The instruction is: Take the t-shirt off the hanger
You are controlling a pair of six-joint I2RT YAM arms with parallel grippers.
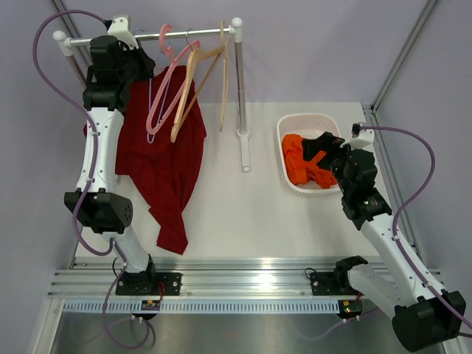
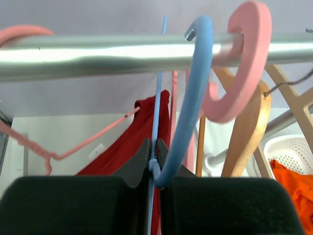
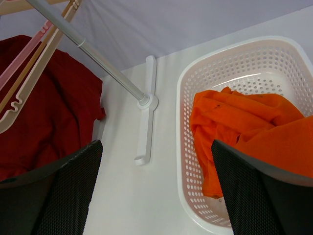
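A dark red t-shirt (image 1: 166,162) hangs from a pink hanger left of a thin blue one (image 2: 188,112) on the metal rail (image 1: 147,35), its lower end trailing on the table. My left gripper (image 1: 141,68) is up at the rail, shut on the blue hanger's neck just below its hook (image 2: 156,152). The shirt shows behind the jaws in the left wrist view (image 2: 132,142) and at the left of the right wrist view (image 3: 44,107). My right gripper (image 1: 322,150) is open and empty (image 3: 156,147), near the basket.
Another pink hanger (image 1: 166,96) and wooden hangers (image 1: 195,81) hang on the same rail, right of the blue one. The rack's post (image 1: 240,81) and foot (image 3: 146,112) stand mid-table. A white basket (image 1: 284,136) holds an orange garment (image 1: 299,162).
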